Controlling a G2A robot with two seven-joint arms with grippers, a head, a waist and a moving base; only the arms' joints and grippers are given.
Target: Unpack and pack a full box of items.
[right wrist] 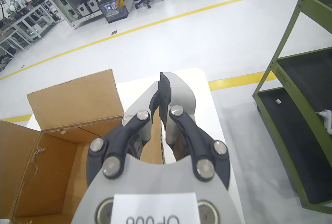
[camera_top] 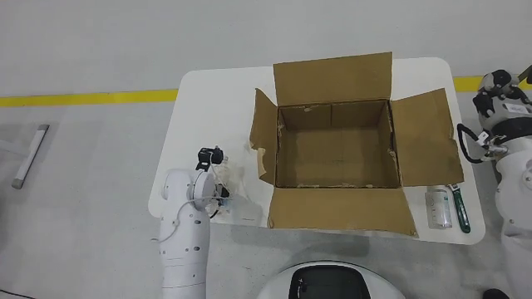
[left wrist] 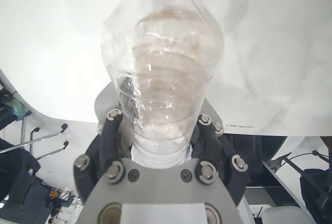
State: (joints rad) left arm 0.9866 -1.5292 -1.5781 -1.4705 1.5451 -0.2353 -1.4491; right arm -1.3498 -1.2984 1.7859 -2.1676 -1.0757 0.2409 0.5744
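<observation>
The open cardboard box [camera_top: 337,145] stands in the middle of the white table [camera_top: 208,116] with its flaps spread and nothing inside. My left gripper [camera_top: 218,184] is near the table's front left corner, closing on a clear plastic bottle [camera_top: 231,199]. In the left wrist view the bottle [left wrist: 160,53] lies between the dark fingers [left wrist: 112,131], its capped neck pointing away from the wrist. My right gripper [camera_top: 497,83] hangs beyond the table's right edge; in the right wrist view it [right wrist: 162,95] is shut with nothing in it, to the right of the box's right flap [right wrist: 155,142].
A clear container [camera_top: 438,206] and a green-handled tool [camera_top: 460,209] lie at the table's front right corner. A green cart [right wrist: 298,79] stands to the right of the table. Yellow floor lines [camera_top: 83,98] run behind the table.
</observation>
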